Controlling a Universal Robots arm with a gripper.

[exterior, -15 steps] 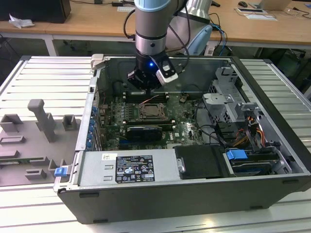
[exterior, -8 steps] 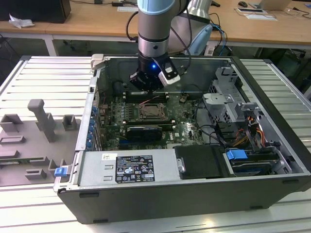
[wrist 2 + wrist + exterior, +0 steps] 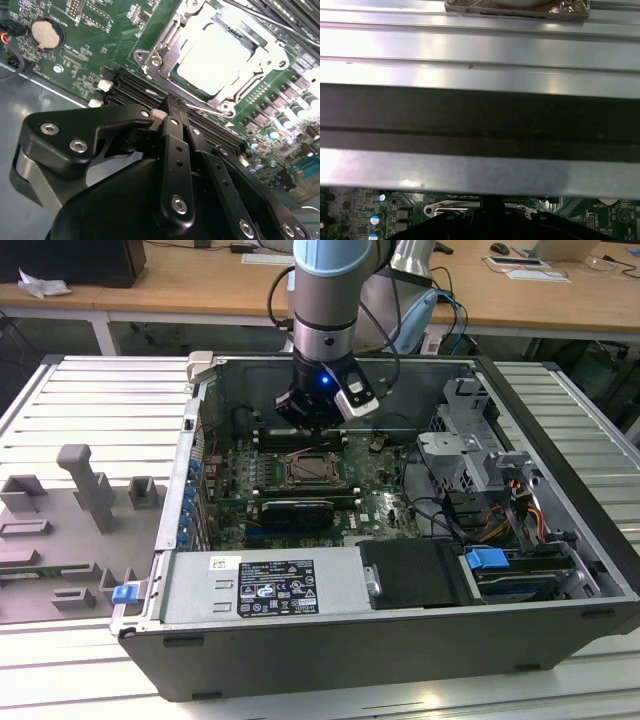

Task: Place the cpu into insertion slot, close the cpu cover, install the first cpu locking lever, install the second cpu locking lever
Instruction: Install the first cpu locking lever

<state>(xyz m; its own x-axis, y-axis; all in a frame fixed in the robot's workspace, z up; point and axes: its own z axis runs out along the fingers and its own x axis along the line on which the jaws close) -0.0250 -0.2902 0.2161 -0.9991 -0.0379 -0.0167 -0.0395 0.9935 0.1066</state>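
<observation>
Second wrist view shows my hand (image 3: 170,107) clenched on nothing, beside the cpu (image 3: 215,57) seated under the cpu cover (image 3: 265,62); I judge the locking levers are in hand, calling for a precise hook.

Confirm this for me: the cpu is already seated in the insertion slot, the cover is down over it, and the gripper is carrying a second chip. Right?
Not quite. In the second wrist view the gripper has its fingers shut on nothing. The rest stands: the cpu sits in the insertion slot with the cpu cover down around it.
</observation>
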